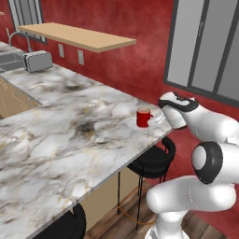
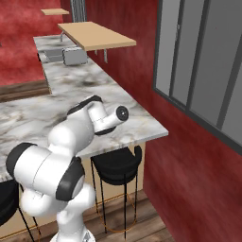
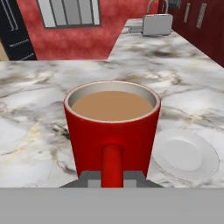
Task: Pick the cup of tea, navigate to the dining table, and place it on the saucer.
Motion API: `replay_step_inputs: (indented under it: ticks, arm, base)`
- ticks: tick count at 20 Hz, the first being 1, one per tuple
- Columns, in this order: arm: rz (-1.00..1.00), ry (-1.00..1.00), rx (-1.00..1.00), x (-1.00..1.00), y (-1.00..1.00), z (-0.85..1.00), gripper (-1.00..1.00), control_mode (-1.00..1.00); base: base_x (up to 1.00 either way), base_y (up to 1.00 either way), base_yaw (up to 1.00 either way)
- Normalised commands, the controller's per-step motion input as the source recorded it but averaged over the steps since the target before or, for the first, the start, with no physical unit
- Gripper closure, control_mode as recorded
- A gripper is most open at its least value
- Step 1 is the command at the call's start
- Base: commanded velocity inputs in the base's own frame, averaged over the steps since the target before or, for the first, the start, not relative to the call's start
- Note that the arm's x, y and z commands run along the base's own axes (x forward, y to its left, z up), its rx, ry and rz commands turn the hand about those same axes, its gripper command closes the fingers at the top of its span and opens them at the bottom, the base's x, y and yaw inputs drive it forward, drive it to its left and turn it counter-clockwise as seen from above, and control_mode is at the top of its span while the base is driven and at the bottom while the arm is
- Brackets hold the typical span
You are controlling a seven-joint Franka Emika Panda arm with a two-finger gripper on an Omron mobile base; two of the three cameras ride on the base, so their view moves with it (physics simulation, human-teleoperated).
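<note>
The cup of tea (image 3: pixel 112 131), a glossy red cylinder with a pale inner wall and flat tan liquid, stands upright over the desk (image 1: pixel 70 140), a broad slab of white marble with grey and brown veining, near its far corner, its long axis vertical and its strap handle turned straight toward the hand camera. The gripper (image 3: pixel 112 178) is clamped on that handle, a grey fingertip (image 3: pixel 89 178) showing on either side of it. Just beside the cup, to its right in the hand view, lies the saucer (image 3: pixel 186 154), a flat round whitish dish with a shallow rim, pale against the marble.
</note>
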Motion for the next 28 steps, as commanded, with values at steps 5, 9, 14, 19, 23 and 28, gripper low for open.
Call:
replay_step_inputs:
  ticks: [5,9,14,19,23,28]
  arm:
    - [0.01,0.0,0.0,0.27,-0.1,-0.02,1.0,-1.0]
    - [0.0,0.03,0.0,0.16,-0.23,-0.12,1.0,-1.0]
    - [0.0,0.03,0.0,0.25,-0.02,-0.24,1.0,-1.0]
    - [0.0,0.0,0.0,0.1,0.0,-0.38,1.0,-1.0]
    - [0.0,0.0,0.0,0.01,0.0,-0.18,1.0,-1.0]
    - [0.0,-0.04,0.0,0.07,0.0,-0.02,1.0,-1.0]
  base:
    - [0.0,0.0,0.0]
    - [0.0,0.0,0.0]
    - [0.0,0.0,0.0]
    - [0.0,0.0,0.0]
    - [0.0,0.0,0.0]
    - [0.0,0.0,0.0]
